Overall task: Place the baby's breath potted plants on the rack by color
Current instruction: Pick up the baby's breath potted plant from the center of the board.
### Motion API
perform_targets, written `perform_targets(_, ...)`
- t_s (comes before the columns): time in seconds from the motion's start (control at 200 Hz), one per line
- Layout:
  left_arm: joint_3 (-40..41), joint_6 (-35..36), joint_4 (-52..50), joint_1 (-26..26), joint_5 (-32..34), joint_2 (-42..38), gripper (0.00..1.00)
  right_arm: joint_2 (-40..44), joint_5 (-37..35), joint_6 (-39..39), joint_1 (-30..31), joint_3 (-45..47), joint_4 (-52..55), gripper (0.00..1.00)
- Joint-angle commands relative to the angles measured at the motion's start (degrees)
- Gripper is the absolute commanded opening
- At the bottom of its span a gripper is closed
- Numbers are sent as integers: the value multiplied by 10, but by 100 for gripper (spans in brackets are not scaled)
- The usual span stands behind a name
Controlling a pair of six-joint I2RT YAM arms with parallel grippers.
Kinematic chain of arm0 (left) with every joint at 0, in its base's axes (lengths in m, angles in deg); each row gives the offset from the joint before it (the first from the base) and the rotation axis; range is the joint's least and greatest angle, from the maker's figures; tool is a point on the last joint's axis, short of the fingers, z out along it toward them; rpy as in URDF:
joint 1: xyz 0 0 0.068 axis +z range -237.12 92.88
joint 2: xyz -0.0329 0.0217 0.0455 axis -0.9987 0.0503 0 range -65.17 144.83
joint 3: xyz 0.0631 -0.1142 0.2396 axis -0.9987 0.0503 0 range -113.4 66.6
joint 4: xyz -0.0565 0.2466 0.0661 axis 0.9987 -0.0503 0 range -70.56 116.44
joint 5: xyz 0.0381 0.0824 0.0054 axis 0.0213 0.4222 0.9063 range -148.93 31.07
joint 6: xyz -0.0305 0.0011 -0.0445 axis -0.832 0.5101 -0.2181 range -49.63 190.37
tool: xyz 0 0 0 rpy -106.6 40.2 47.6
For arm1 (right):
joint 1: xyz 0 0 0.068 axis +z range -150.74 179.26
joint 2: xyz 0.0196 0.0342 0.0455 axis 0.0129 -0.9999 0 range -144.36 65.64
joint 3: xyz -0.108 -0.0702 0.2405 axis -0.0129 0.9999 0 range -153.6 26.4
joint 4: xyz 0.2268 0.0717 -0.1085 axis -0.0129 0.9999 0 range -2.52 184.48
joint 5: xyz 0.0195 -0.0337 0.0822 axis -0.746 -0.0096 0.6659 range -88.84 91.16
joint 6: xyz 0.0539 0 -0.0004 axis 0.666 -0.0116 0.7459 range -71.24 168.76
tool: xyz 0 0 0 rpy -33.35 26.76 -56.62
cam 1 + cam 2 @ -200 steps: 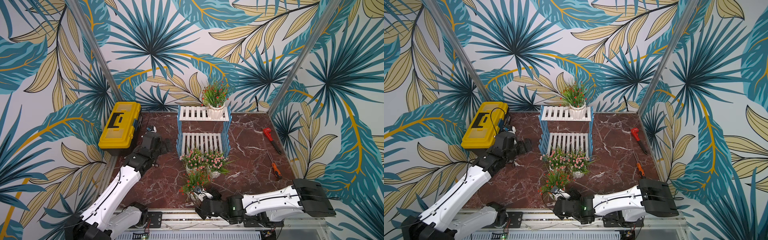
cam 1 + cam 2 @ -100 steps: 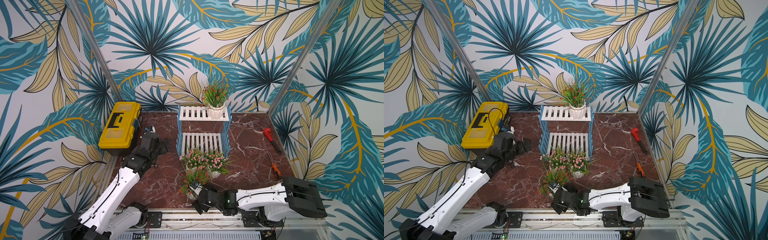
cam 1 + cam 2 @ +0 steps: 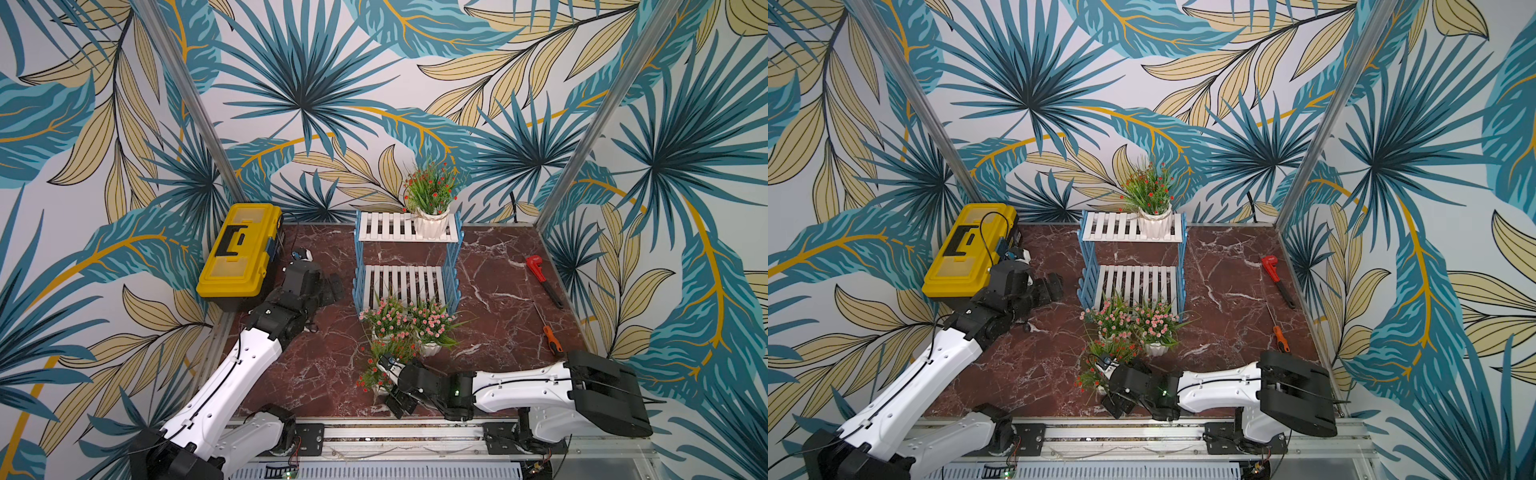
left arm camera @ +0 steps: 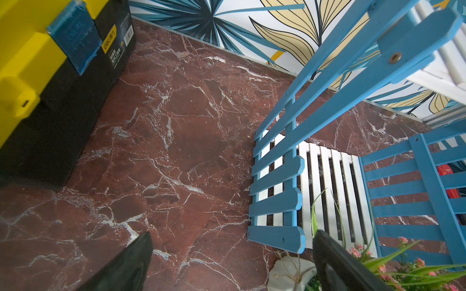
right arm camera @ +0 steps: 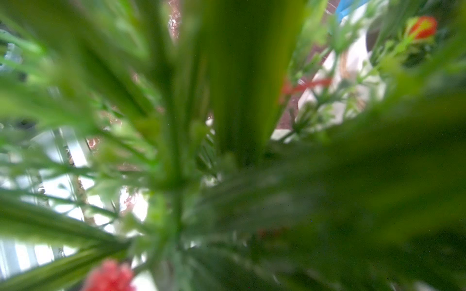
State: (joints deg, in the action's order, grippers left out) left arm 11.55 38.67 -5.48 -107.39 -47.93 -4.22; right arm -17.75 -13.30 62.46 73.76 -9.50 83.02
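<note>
tropical leaf wallpaper (image 3: pixel 291 83) all round, and a glossy red-brown marble tabletop (image 3: pixel 498 257) with thin white veins. the rack (image 3: pixel 405 282), flat white slats between blue picket-fence sides, stands toward the back wall. one red plant (image 3: pixel 430 195) sits upright in its ribbed white pot at the right end of the top shelf. the left pink plant (image 3: pixel 386 320) and the right pink plant (image 3: pixel 430 322) stand side by side on the marble just in front of the lower shelf, grassy leaves mingling. the front red plant (image 3: pixel 374 372) is just beside them, nearer the table's front edge. the right gripper (image 3: pixel 388 395) is buried in it down by the pot. one black finger pokes out below the foliage, but honestly i can't tell if the jaws are pinching anything. its wrist cam is nothing but blurry green blades and a couple of red blossoms. the left gripper (image 4: pixel 232 234) hovers over bare marble between the chunky yellow toolbox (image 3: pixel 239 249) and the rack, black fingers (image 4: pixel 136 262) spread wide with nothing between them. over on the right side lie a red pipe wrench (image 3: pixel 540 276) and an orange-handled screwdriver (image 3: pixel 550 332), well apart from the plants.
</note>
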Motion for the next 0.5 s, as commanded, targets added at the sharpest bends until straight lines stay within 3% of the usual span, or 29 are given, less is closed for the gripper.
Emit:
perform_targets(0.0,-24,6,-7,-3,3,9,100,-15,25,-28,-2,-15,-14,99)
perform_targets(0.351,-26,8,-18,-5,3,2,99,-50,65,-61,-27,-39,1,100)
perform_targets(0.496,-19,11,-20,-6,-1,-17,99,-49,50,-70,-27,-47,7,99)
